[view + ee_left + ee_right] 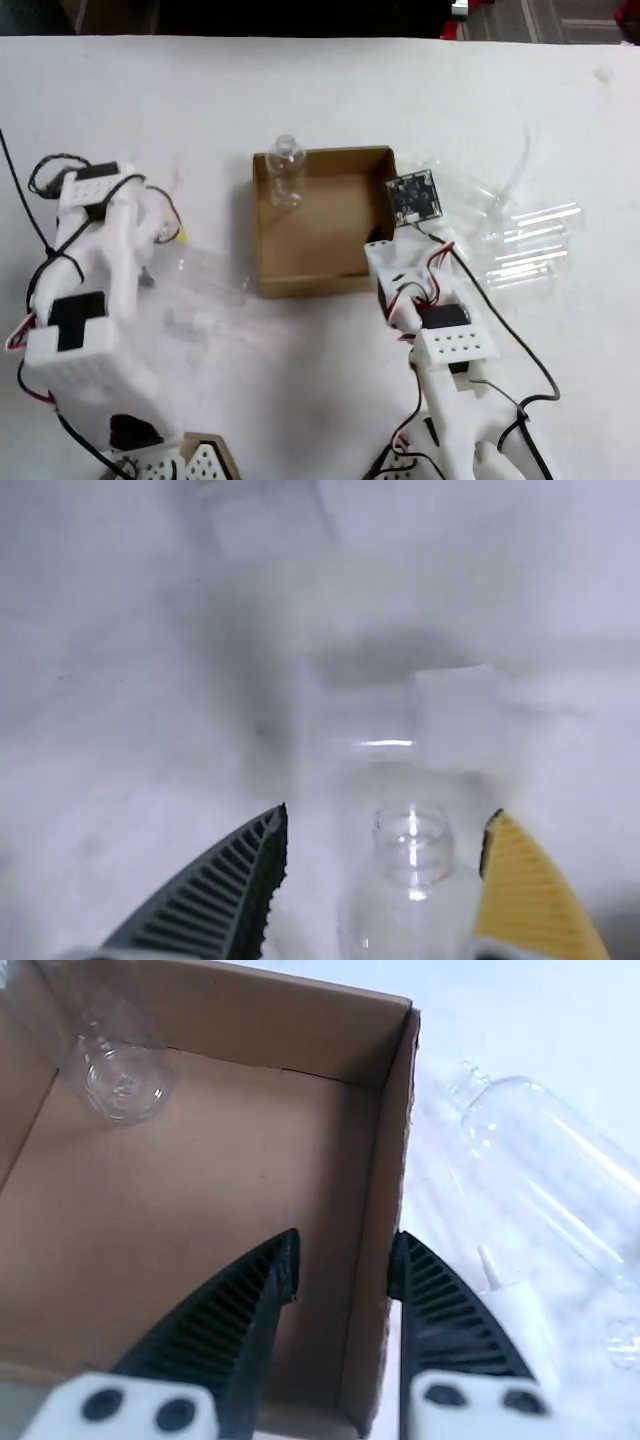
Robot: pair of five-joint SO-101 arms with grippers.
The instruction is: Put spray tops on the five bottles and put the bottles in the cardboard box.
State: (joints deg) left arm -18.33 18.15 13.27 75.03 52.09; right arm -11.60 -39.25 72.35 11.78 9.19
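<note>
Left gripper [388,816] was wide open, clamping nothing. Uncapped bottle [408,880] sat between its fingers, neck pointing away from the wrist, long axis along the gripper. White table [330,90] lay beneath. Cardboard box [318,276] stood at centre, with upright bottle [285,172] in its far-left corner, mouth up. Right gripper [343,1260] was partly open, astride the box's right wall. Lying bottle [560,1175] rested on its side just outside that wall.

A cardboard box [320,232] sits mid-surface [320,90], with one clear bottle [285,172] upright at its far left corner. The right arm [440,340] reaches the box's right wall. The left arm [90,270] stands well apart from the box. More clear bottles [525,245] lie to the right of the box.
</note>
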